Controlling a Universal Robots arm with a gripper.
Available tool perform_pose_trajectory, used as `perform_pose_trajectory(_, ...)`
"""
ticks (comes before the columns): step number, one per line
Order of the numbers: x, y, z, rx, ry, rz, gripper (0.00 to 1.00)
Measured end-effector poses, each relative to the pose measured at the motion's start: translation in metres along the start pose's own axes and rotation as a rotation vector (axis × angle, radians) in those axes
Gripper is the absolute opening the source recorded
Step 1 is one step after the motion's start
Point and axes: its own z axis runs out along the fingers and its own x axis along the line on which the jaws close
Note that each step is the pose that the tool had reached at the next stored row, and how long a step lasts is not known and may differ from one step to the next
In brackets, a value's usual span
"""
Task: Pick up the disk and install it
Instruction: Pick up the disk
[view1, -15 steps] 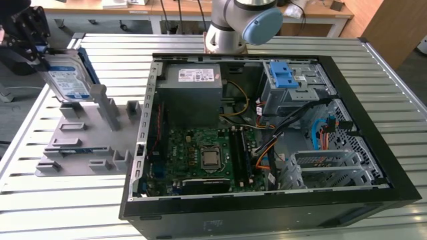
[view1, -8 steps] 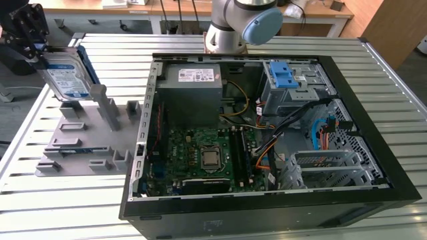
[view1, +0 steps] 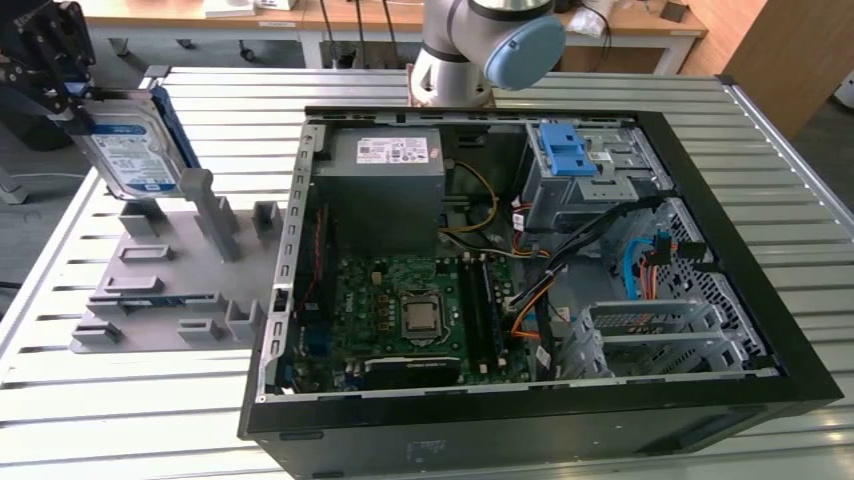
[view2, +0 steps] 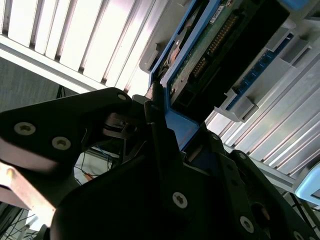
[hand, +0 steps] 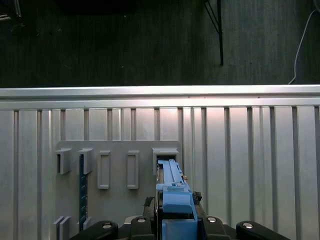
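The disk (view1: 130, 150) is a silver drive with a white-and-blue label in a blue carrier, and it stands on edge at the exterior view's upper left. My gripper (view1: 80, 112) is shut on its upper end. The drive hangs over the back of a grey fixture plate (view1: 160, 300); I cannot tell whether its lower edge still touches a slot. In the first wrist view the blue carrier edge (hand: 173, 190) runs out from between my black fingers (hand: 140, 225) toward the slot (hand: 165, 154). The second wrist view shows the disk's green circuit board (view2: 215, 45) beside the blue bracket (view2: 180, 125).
An open black computer case (view1: 534, 425) lies on the slatted aluminium table (view1: 54, 260), to the exterior view's right of the fixture. Inside are a motherboard (view1: 407, 305), a grey power supply (view1: 387, 165), cables and a drive cage with a blue latch (view1: 567, 150). The arm's base (view1: 474, 50) stands behind the case.
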Motion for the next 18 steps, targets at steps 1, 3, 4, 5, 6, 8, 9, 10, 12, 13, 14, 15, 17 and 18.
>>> perform_pose_trajectory(1,0.0,0.0,-0.0006,0.0,0.0,0.0,0.36)
perform_pose_trajectory(3,0.0,0.0,-0.0018,0.0001,0.0,0.0,0.36)
perform_pose_trajectory(4,-0.0001,0.0001,-0.0025,0.0,0.0,0.0,0.36)
perform_pose_trajectory(5,-0.0001,0.0001,-0.0032,0.0,0.0,0.0,0.36)
perform_pose_trajectory(6,-0.0001,0.0001,-0.0039,0.0,0.0,0.0,0.36)
perform_pose_trajectory(8,-0.0001,0.0001,-0.005,0.0003,0.0,0.0,0.36)
perform_pose_trajectory(9,-0.0001,0.0001,-0.0057,0.0001,0.0,0.0,0.36)
perform_pose_trajectory(10,-0.0002,0.0001,-0.0064,0.0001,0.0,0.0,0.36)
perform_pose_trajectory(12,-0.0002,0.0002,-0.0075,0.0003,0.0,0.0,0.36)
perform_pose_trajectory(13,-0.0002,0.0002,-0.0082,0.0003,0.0,0.0,0.36)
perform_pose_trajectory(14,-0.0002,0.0002,-0.0087,0.0003,0.0,0.0,0.36)
perform_pose_trajectory(15,-0.0002,0.0002,-0.0092,0.0002,0.0,0.0,0.36)
perform_pose_trajectory(17,-0.0003,0.0002,-0.0104,0.0003,0.0,0.0,0.36)
perform_pose_trajectory(18,-0.0003,0.0002,-0.011,0.0003,0.0,0.0,0.36)
